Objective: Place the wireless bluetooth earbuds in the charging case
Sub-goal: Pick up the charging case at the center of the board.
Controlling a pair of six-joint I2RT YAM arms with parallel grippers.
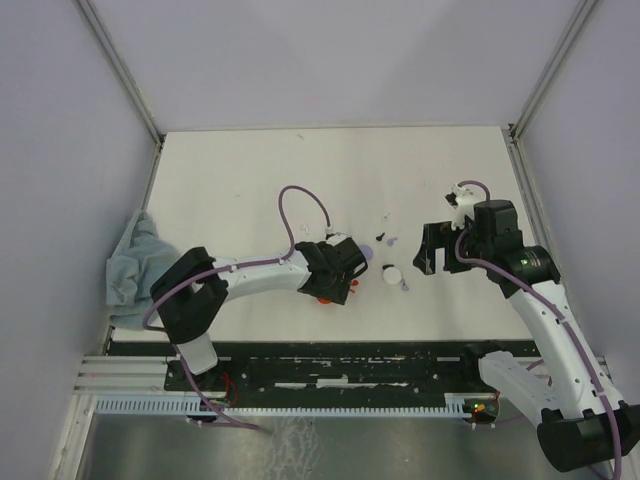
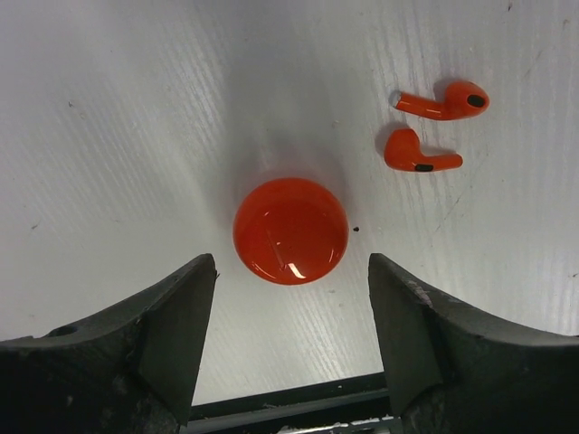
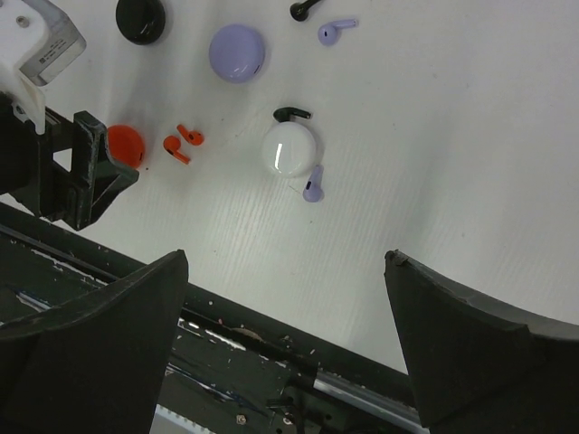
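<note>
Hovering low over the table point(image 2: 109, 136), the left gripper point(image 2: 291, 264) has its fingers point(image 2: 163, 334) spread wide with nothing pinched. The red case point(image 2: 290, 231) sits dead centre, just ahead of the tips and touching neither one. It looks shut, a smooth dome facing up.

Now the bit that matters: the two red buds point(image 2: 425, 127) lie beyond the case and off towards the right-hand finger, well clear of both tips. They sit close together but apart. Each one lies with its stem crosswise, along the line from finger to finger rather than along the reach. The farther bud's stem points back towards the centre line and the nearer one's points outward. My read is that a grab on either bud needs a shift forward and right, and likely a wrist turn so the pads close across the stem.

Over on the other side, the right gripper point(image 3: 285, 262) hangs high, fingers fully spread and empty. Ahead of its tips are the white case point(image 3: 289, 150), a lilac bud point(image 3: 312, 185) right against its near edge, and a black bud point(image 3: 291, 114) at its far edge. The left arm is plainly the nearer one for the red set.
</note>
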